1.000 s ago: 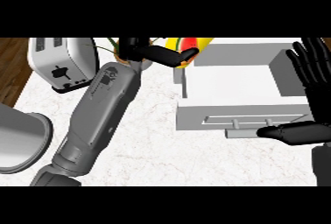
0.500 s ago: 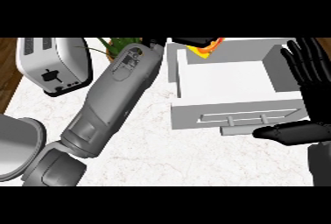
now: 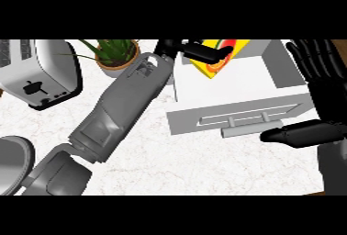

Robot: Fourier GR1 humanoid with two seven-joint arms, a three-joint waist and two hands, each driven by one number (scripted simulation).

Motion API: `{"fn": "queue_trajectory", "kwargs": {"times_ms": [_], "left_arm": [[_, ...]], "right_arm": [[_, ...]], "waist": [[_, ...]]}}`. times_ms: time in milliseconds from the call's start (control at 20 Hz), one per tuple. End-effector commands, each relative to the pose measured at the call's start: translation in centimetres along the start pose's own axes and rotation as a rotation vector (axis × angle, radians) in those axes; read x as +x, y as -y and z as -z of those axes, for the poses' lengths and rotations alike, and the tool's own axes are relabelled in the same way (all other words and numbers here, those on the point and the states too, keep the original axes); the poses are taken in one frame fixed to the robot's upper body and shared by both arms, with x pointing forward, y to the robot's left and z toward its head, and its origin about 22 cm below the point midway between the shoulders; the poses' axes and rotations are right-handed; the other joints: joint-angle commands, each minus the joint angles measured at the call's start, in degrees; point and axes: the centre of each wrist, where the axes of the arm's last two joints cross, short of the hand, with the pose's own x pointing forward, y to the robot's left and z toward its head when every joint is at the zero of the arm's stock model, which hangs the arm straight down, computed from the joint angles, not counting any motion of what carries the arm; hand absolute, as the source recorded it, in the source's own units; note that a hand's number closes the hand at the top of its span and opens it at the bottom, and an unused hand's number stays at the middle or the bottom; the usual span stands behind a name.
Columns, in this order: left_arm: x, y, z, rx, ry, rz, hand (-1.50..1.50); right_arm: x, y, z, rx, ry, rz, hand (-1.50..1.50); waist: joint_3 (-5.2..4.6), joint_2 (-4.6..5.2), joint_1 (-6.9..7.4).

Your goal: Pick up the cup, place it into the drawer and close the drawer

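carrying: left hand [image 3: 196, 51] curled round the cup [image 3: 218, 59], held over the open drawer [image 3: 234, 94]
right hand [image 3: 317, 69]: fingers straight, resting at right edge
done: cup picked up
left: release inside, shut drawer

The left hand [image 3: 196, 49] is seen at the top of the view, fingers curled round the cup [image 3: 218, 58], a yellow, red and green thing held over the open drawer [image 3: 234, 87] at its far left corner. The right hand [image 3: 318, 64] is shown at the right edge, fingers straight and spread, beside the drawer's right wall. A toaster [image 3: 37, 73] and a potted plant [image 3: 114, 55] are placed on the counter [image 3: 203, 165] at upper left.
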Motion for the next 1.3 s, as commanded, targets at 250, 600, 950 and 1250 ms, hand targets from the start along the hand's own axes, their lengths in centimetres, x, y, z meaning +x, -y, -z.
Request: {"fn": "queue_trajectory", "kwargs": {"times_ms": [250,600,950,1250], "left_arm": [[-3.1,0.2,-1.5,-0.011,-0.004,-0.050,-1.50],[-1.9,0.3,-1.3,-0.002,0.096,-0.255,-1.50],[-0.6,0.2,-0.9,0.126,0.201,-0.338,-1.50],[-1.6,0.1,-1.0,0.177,0.157,-0.358,-1.50]], "right_arm": [[0.6,-0.5,1.2,0.085,0.052,0.029,-1.50],[0.2,-4.4,1.9,0.437,0.059,0.176,1.50],[-0.3,-3.4,1.2,0.740,-0.139,-0.010,1.50],[-0.4,-2.9,-0.2,0.722,-0.232,-0.298,-1.50]], "waist": [[-0.06,0.83,-3.60],[-0.16,0.86,-3.86],[-0.17,-0.13,-0.95],[-0.06,-0.75,2.06]]}}
